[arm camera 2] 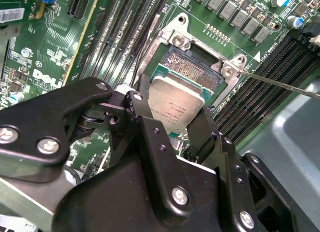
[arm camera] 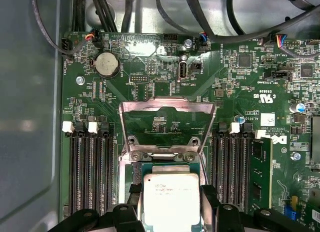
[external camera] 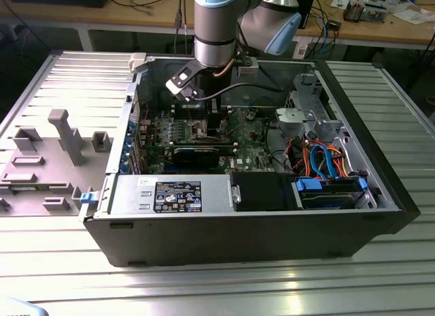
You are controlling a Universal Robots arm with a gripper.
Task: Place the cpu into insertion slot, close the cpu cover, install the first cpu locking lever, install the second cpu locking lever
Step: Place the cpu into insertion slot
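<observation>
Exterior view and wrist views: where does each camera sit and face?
Exterior view: off the arm, looking down into the black computer case; grey robot arm shows.
First wrist view: on the wrist, facing the green circuit board; black end effector shows.
Second wrist view: same wrist, slanted over the end effector.
Both wrist views share the gripped silvery square cpu.

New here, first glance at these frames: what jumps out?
In both wrist views the black gripper is clamped on the silvery-grey square cpu, held partly over the dark-centred square insertion slot, its pin field half exposed. The thin silvery metal cpu cover stands swung open at the slot's edge in the first wrist view. In the exterior view the grey robot arm reaches down into an open black computer case.
</observation>
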